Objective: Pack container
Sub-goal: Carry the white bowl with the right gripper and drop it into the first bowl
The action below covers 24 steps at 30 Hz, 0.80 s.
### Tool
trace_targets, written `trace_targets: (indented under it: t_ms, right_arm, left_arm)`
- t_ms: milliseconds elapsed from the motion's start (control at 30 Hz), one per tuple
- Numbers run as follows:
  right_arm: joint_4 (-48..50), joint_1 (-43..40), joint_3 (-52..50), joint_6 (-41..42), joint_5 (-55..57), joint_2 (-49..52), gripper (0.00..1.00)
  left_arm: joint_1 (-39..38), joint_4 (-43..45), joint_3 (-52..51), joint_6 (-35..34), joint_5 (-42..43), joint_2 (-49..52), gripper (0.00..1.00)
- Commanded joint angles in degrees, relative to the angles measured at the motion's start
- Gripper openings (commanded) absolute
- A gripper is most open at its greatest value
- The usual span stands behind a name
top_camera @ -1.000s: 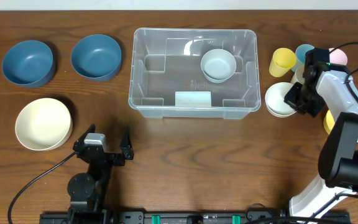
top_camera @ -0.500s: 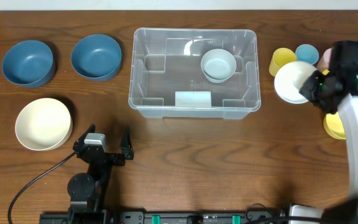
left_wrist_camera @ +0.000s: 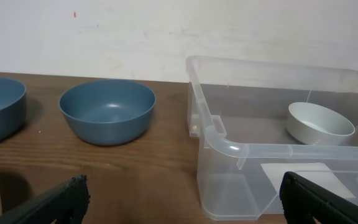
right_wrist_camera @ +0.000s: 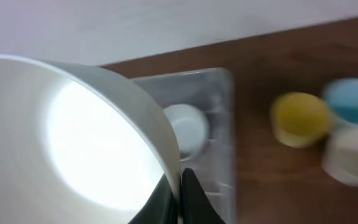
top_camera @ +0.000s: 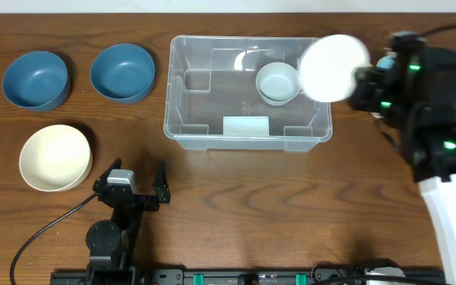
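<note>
The clear plastic container [top_camera: 212, 131] stands at the table's middle back and holds one small pale bowl [top_camera: 279, 82]. It also shows in the left wrist view [left_wrist_camera: 229, 149]. My right gripper [right_wrist_camera: 180, 193] is shut on the rim of a white bowl [top_camera: 333, 67] and holds it in the air over the container's right end. The white bowl fills the left of the right wrist view [right_wrist_camera: 73, 143]. My left gripper [top_camera: 137, 186] is open and empty, in the air over the middle of the table, front-left of the container.
Two blue bowls [top_camera: 36, 79] [top_camera: 123, 72] sit at the back left, a cream bowl [top_camera: 55, 157] in front of them. A yellow cup [right_wrist_camera: 298, 117], a blue cup [right_wrist_camera: 353, 99] and a pale cup [right_wrist_camera: 350, 163] stand right of the container.
My right gripper lifted the white bowl from the table right of the container and carried it left and up, over the container's right end. The left arm has not moved.
</note>
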Motion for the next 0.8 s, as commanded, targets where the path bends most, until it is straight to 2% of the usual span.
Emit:
trace_targets:
  t_ms: [0, 167, 333, 567, 767]
  right_arm:
    - [1.68, 5.73, 0.72, -2.95, 6.69, 3.58, 0.03]
    - [6.23, 11.13, 0.72, -3.32, 15.82, 12.04, 0.01]
    - [11.98, 12.59, 0.72, -3.26, 20.31, 21.75, 0.01]
    - [17.44, 12.41, 0.72, -3.13, 21.27, 30.49, 0.01]
    - [19.12, 12.41, 0.72, -2.6, 22.86, 33.77, 0.02]
  left_arm:
    - [0.28, -2.03, -0.94, -0.11, 0.63, -0.31, 0.98]
    - [0.28, -2.03, -0.94, -0.09, 0.63, -0.31, 0.98]
    - [0.28, -2.03, -0.94, -0.11, 0.63, -0.31, 0.98]
    - [0.28, -2.03, -0.94, -0.09, 0.63, -0.31, 0.98]
    - [0.28, -2.03, -0.94, -0.11, 0.63, -0.31, 0.98]
